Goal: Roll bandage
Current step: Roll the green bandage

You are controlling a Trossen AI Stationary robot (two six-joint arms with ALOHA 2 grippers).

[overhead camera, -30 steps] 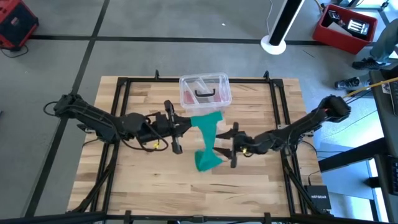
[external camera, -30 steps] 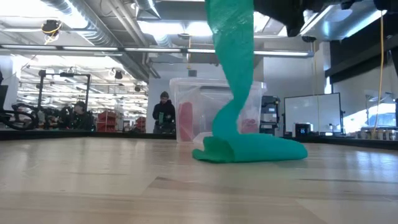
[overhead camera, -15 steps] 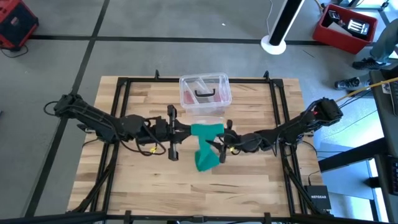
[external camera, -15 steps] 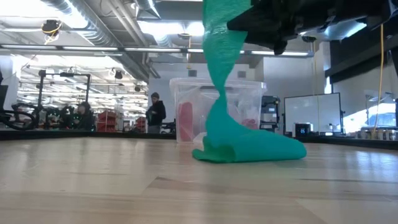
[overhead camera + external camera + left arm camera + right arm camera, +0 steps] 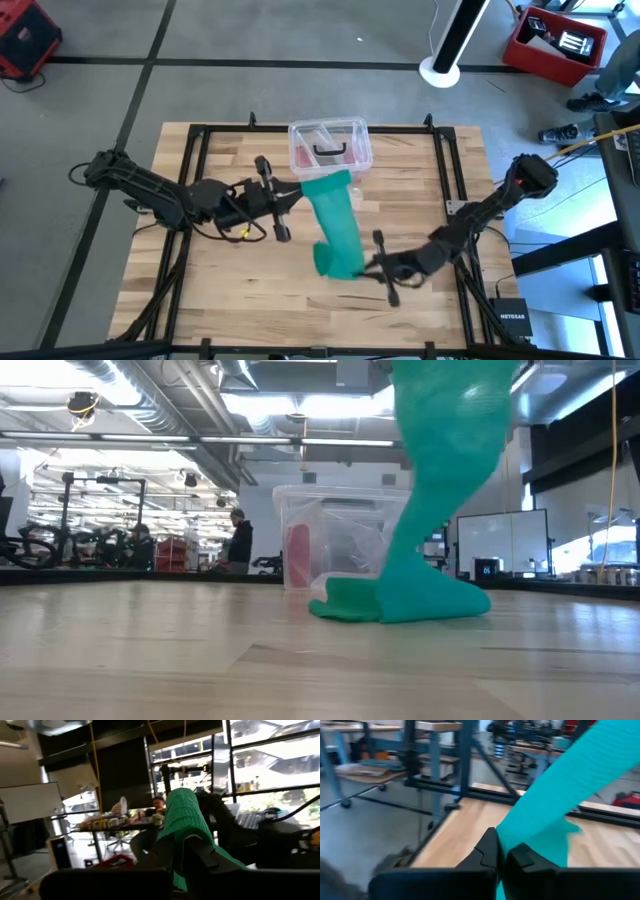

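The teal bandage (image 5: 335,225) runs as a flat band from its raised far end down to a folded heap (image 5: 400,602) lying on the wooden table (image 5: 230,300). My left gripper (image 5: 297,193) is shut on the raised end, near the table's middle. My right gripper (image 5: 370,267) is shut on the band's edge partway up, well above the heap, toward the near edge. In the low view the band (image 5: 445,470) comes down from above the picture, and both grippers are out of that frame. My left gripper pinches the bandage's raised far end (image 5: 182,827) between its two fingers, coming about level from the table's left. The band drops from there, slanting toward the near edge. My right gripper pinches the band by its right edge partway up, well above the heap, coming about level from the table's right. The band rises away from the fingers, and the heap below rests on the table.
A clear plastic box (image 5: 330,148) with pinkish contents stands just beyond the bandage's raised end. Black frame rails (image 5: 190,200) run along the table's left, right and far sides. Bare wood lies at the near left.
My right gripper has gone from the band's middle toward the table's near edge and has shut on the band partway up. The band, twisted narrow before, now hangs wide and flat. Its heap has stayed on the table.
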